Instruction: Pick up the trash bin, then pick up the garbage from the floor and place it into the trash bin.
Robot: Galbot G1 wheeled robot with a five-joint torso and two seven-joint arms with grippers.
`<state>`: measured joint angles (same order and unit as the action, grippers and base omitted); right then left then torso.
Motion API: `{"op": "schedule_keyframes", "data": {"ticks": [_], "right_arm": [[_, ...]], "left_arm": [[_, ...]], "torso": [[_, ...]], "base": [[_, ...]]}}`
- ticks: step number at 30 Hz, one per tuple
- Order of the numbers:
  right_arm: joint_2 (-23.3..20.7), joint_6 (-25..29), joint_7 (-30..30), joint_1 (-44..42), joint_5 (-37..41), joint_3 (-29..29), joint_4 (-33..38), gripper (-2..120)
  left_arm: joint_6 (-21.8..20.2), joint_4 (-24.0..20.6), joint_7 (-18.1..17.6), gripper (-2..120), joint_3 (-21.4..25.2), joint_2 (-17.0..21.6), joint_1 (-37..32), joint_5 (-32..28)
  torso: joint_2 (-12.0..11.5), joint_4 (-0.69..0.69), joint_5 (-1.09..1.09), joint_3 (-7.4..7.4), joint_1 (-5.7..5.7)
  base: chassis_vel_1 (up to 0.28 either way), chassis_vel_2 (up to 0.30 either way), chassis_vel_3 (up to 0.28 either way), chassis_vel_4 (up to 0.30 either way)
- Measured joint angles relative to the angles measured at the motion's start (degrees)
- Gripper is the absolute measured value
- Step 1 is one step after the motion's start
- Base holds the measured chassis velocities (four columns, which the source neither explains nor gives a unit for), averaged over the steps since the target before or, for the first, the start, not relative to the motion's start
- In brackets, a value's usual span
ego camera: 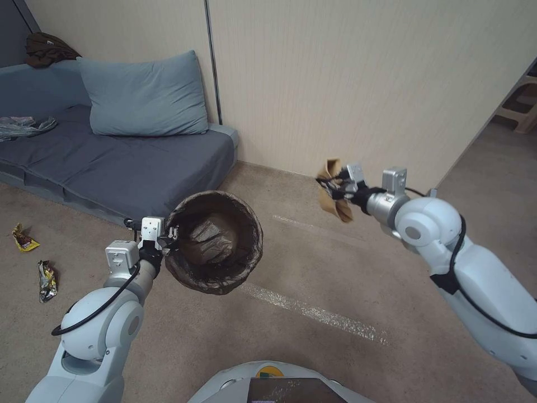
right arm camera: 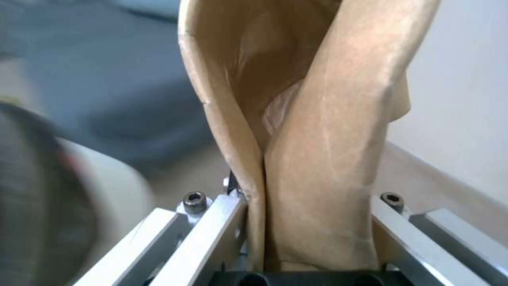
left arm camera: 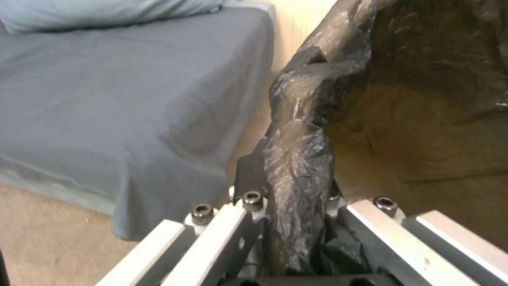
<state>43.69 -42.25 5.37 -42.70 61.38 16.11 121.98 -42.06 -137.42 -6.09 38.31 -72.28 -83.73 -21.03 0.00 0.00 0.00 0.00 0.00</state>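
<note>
Between your right gripper's [ego camera: 334, 187] closed fingers hangs the tan paper bag [ego camera: 331, 193], lifted well off the floor; your left gripper [ego camera: 168, 235] is clamped on the trash bin's [ego camera: 215, 242] rim; you're mid-transfer, so the bag needs carrying over the open bin; wrappers [ego camera: 47, 280] remain beyond the left arm.

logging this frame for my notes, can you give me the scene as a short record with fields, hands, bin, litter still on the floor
left hand: shut on the bagged rim of the trash bin, holding it off the carpet
right hand: shut on the tan paper bag, raised off to the bin's right, apart from it
bin contents: only the crumpled liner visible at the bottom
floor litter: two snack wrappers on the carpet at far left
background: grey sofa with a pillow
</note>
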Motion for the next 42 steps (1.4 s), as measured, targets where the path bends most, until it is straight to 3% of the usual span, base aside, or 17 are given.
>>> {"op": "schedule_keyframes", "data": {"ticks": [3, 7, 11, 13, 19, 28, 35, 42], "right_arm": [[-0.39, 0.02, -0.02, 4.84, 4.58, -3.61, 1.71, 5], [0.45, 0.03, 2.68, 18.79, 15.29, -17.0, 2.71, 5], [1.61, 0.03, 4.3, 24.84, 18.35, -22.52, 2.67, 5], [3.93, 0.06, 7.73, 31.3, 23.82, -28.73, 2.67, 5], [7.85, 0.08, 11.88, 37.56, 31.18, -37.3, 2.68, 5], [11.04, 0.11, 13.88, 40.26, 33.48, -45.32, 1.33, 5], [13.98, 0.12, 14.71, 39.39, 30.17, -49.46, -3.78, 5], [15.24, 0.12, 14.83, 38.39, 28.69, -49.93, -6.8, 29]], "left_arm": [[-0.05, 0.67, -0.16, 0, -0.13, -0.09, 0.03, -0.28], [-0.07, 0.39, -1.41, 0, 0.18, -0.18, -0.1, -1.79], [-0.07, -0.3, -1.69, 0, 0.53, -0.19, -0.31, -2.17], [-0.09, -1.1, -2.08, 0, 1.0, -0.32, -0.63, -2.17], [-0.1, -1.74, -2.6, 0, 1.12, -0.51, -1.02, -1.55], [-0.1, -1.58, -2.49, 0, 0.96, -0.9, -0.81, -0.76], [-0.1, -1.84, -2.22, 0, 1.3, -0.96, -0.77, -0.65], [-0.1, -2.06, -1.91, 0, 1.91, -0.94, -0.74, -0.94]], "torso": [[0.0, 0.01, -0.01, 0.0, 0.0], [0.0, 0.0, -0.01, 0.0, 0.0], [0.0, 0.01, -0.01, 0.0, 0.0], [0.0, 0.03, -0.03, 0.0, 0.0], [0.0, 0.01, -0.01, 0.0, 0.0], [0.0, 0.0, -0.01, 0.0, 0.0], [0.0, 0.0, 0.0, 0.01, 0.0], [0.0, 0.01, 0.0, 0.01, 0.0]], "base": [[0.0, 0.0, 0.0, 0.0], [0.0, 0.0, 0.0, 0.0], [0.0, 0.0, 0.0, 0.0], [0.0, 0.0, 0.0, 0.0], [0.0, 0.0, 0.0, 0.0], [0.0, 0.0, 0.0, 0.0], [0.0, 0.0, 0.0, 0.0], [0.0, 0.0, 0.0, 0.0]]}}
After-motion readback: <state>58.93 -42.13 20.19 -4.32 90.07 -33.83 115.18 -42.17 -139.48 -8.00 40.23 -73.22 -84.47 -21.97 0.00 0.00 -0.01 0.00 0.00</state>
